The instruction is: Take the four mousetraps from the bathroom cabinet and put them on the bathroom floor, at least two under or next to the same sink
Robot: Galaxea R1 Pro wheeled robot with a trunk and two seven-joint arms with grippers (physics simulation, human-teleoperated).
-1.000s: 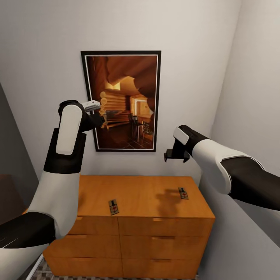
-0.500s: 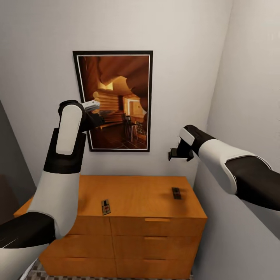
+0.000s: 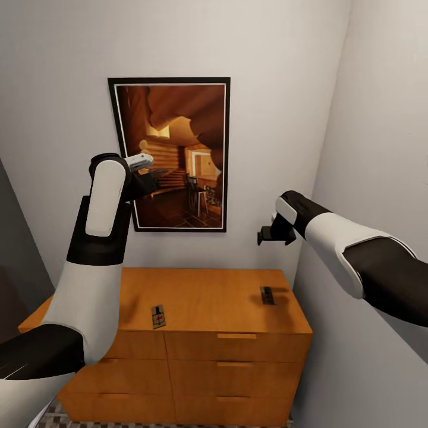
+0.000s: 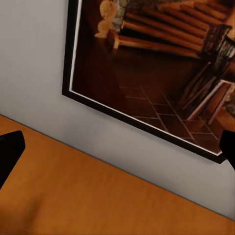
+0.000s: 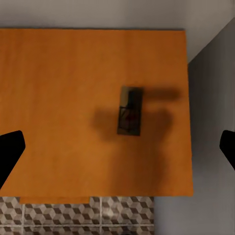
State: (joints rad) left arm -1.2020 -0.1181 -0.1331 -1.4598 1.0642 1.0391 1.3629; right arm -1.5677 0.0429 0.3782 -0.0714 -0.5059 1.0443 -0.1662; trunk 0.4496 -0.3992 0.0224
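Observation:
The orange-brown cabinet (image 3: 208,285) stands against the wall with two mousetraps on its flat top. One mousetrap (image 3: 158,316) lies near the front edge, left of centre. The other mousetrap (image 3: 267,295) lies near the right end, in shadow. My right gripper (image 3: 271,235) hangs open well above that right mousetrap (image 5: 130,111), whose board lies between my spread fingertips (image 5: 11,151) in the right wrist view. My left gripper (image 3: 153,175) is raised high in front of the framed picture, open and empty, its fingertips (image 4: 10,152) far apart over the cabinet top (image 4: 98,200).
A framed picture (image 3: 169,153) hangs on the wall above the cabinet. A side wall (image 3: 380,178) closes in just right of the cabinet. A dark panel (image 3: 15,238) stands at the left. Patterned bathroom floor (image 5: 73,215) lies in front of the cabinet.
The whole head view has shifted, so cabinet and picture sit further left in the picture. My right gripper now hangs more directly over the right mousetrap. The left arm holds its pose.

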